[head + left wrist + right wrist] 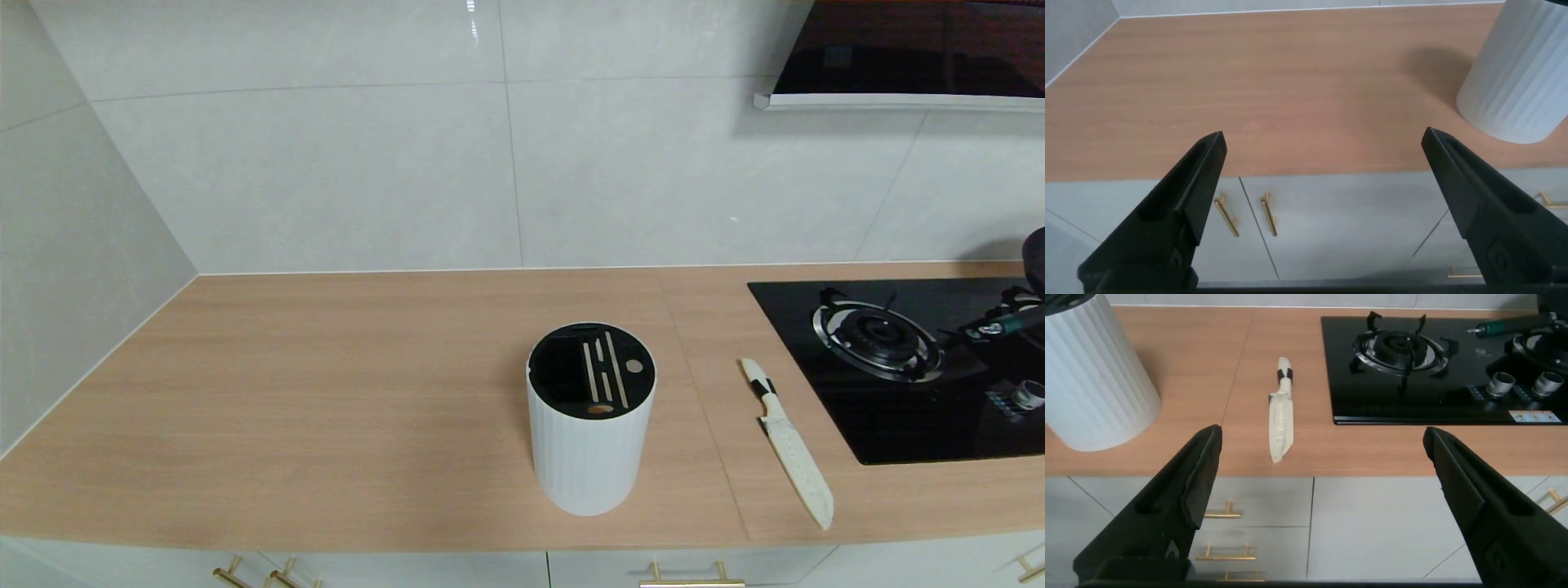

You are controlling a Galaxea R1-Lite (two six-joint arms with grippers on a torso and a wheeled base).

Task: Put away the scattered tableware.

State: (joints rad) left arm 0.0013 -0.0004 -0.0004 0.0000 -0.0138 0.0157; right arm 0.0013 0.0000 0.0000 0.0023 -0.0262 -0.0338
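I had the wooden surface wide before me, the black hob set into its right end, and the white ribbed holder upright near the front edge. The white knife lay flat between holder and hob, touching neither, blade tip toward the front edge. My left tool and right tool hung off that edge, fingers spread wide, gripping nothing.

White ribbed holder, cream speckled knife
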